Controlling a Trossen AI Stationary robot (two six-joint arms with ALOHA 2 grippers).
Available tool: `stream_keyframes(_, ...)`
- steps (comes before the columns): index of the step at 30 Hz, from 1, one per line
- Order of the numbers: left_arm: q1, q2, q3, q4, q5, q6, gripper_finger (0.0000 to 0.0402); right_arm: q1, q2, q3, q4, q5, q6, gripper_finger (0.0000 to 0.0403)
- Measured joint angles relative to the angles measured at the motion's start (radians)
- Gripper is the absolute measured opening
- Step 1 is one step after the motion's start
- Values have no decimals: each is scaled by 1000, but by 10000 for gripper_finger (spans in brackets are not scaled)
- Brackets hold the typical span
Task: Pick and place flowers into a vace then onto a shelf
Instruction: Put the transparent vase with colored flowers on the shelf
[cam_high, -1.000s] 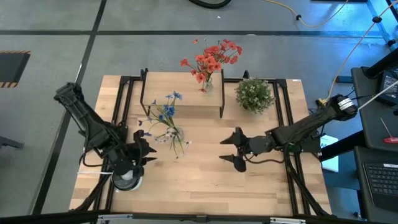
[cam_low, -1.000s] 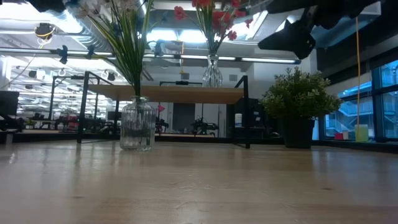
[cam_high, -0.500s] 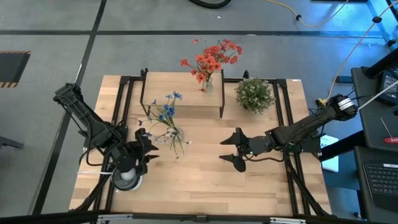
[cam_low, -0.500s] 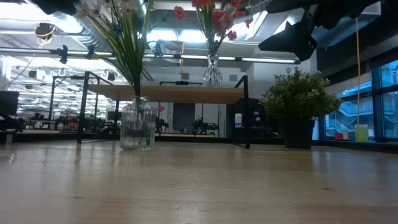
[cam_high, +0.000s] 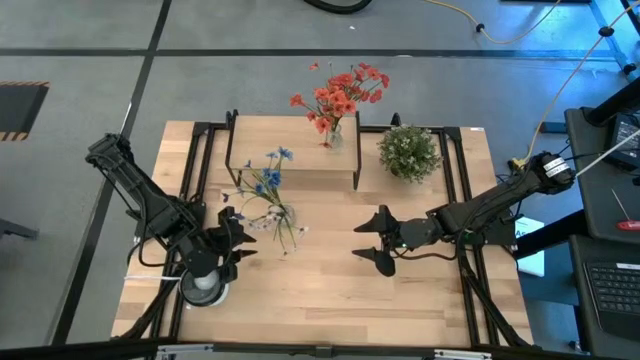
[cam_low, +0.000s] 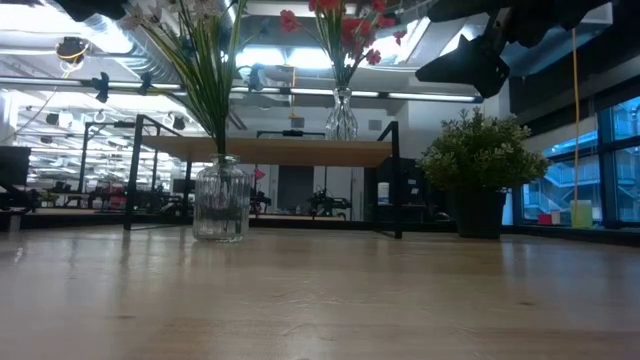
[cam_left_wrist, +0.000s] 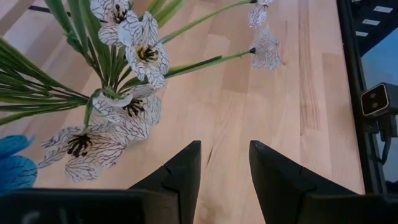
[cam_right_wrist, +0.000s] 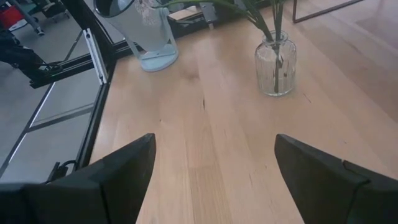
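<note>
Clear glass holds the blue and white long-stemmed flowers (cam_high: 268, 190) upright in a ribbed jar-shaped vase (cam_low: 221, 199) on the light-wood table (cam_high: 330, 285) before the low black-legged wooden shelf (cam_high: 292, 165) — nearer the left claw (cam_high: 240, 240), fingers parted and empty, than the wide-open right claw (cam_high: 374, 243).

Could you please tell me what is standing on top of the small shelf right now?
One glass vase of red-orange flowers stands on the shelf; its base is set back from the shelf's edge.

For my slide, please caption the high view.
Both open pincers, left and right, flank the blue-flower vase; red flowers top the shelf.
</note>
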Motion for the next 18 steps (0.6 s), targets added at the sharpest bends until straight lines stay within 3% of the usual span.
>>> stream_keyframes(13, 0, 0, 0, 5, 1, -13, 129, 0, 1, 0, 0, 0, 0, 330)
stream_keyframes(18, 18, 10, 1, 4, 21, -103, 130, 0, 1, 0, 0, 0, 0, 330)
